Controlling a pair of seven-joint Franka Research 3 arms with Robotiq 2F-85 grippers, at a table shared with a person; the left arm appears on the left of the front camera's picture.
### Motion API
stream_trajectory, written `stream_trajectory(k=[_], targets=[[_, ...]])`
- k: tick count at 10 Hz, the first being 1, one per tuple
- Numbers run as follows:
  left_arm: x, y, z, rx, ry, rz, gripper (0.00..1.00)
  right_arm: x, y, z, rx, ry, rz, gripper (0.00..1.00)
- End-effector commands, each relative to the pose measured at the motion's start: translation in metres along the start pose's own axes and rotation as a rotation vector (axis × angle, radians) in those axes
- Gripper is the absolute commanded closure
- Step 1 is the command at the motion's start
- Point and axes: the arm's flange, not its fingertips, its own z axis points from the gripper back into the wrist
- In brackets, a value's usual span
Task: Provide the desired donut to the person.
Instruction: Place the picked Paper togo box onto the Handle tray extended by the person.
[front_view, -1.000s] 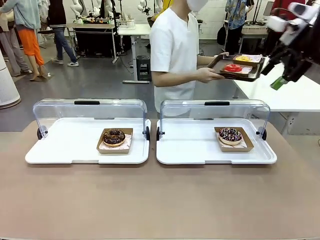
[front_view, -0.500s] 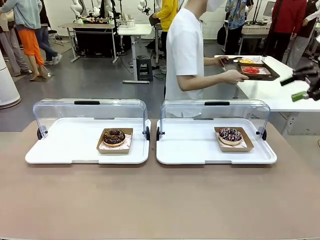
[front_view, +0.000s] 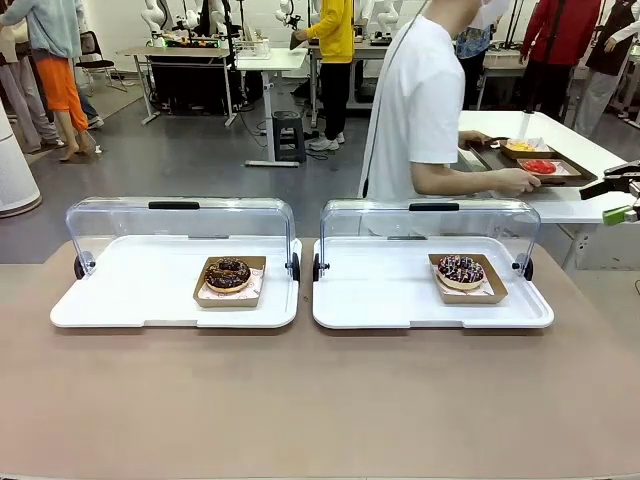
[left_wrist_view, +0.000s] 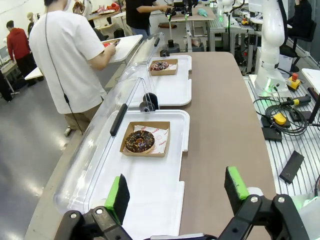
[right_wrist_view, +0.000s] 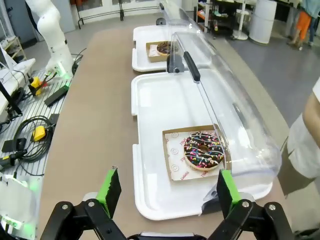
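Two white lidded trays (front_view: 150, 310) side by side along table's far edge, lids raised: chocolate donut (front_view: 228, 273) in left tray's right half, sprinkled donut (front_view: 460, 269) in right tray's right half, each on a cardboard tray. Left gripper (left_wrist_view: 176, 192) and right gripper (right_wrist_view: 165, 190) spread wide, holding nothing. Person (front_view: 420, 110) beyond far right corner, turned to side table.

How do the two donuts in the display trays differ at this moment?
The left tray's donut has plain dark chocolate icing with small pale flecks; the right tray's donut carries coloured sprinkles over its dark icing. The left tray's donut sits toward its tray's right half near the middle of the table; the right tray's donut sits just right of its tray's centre. Both lie flat in open brown card boxes on white trays, with the clear lids swung back.
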Motion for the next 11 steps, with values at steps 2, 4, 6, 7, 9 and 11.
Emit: stream_trajectory(k=[2,4,6,7,9,11], targets=[[0.001,-0.001,0.001,0.006,-0.009,-0.006,0.00,0.006,0.021,-0.003,-0.021,0.013,-0.024,0.00],[0.001,-0.001,0.001,0.006,-0.009,-0.006,0.00,0.013,0.030,-0.006,-0.029,0.033,-0.012,0.00],[0.001,-0.001,0.001,0.006,-0.009,-0.006,0.00,0.022,0.033,-0.010,-0.039,0.052,-0.009,0.00],[0.001,-0.001,0.001,0.006,-0.009,-0.006,0.00,0.029,0.034,-0.012,-0.048,0.067,0.001,0.00],[0.001,-0.001,0.001,0.006,-0.009,-0.006,0.00,0.023,0.028,-0.003,-0.032,0.030,0.020,0.00],[0.001,-0.001,0.001,0.006,-0.009,-0.006,0.00,0.023,0.028,-0.003,-0.032,0.030,0.020,0.00]])
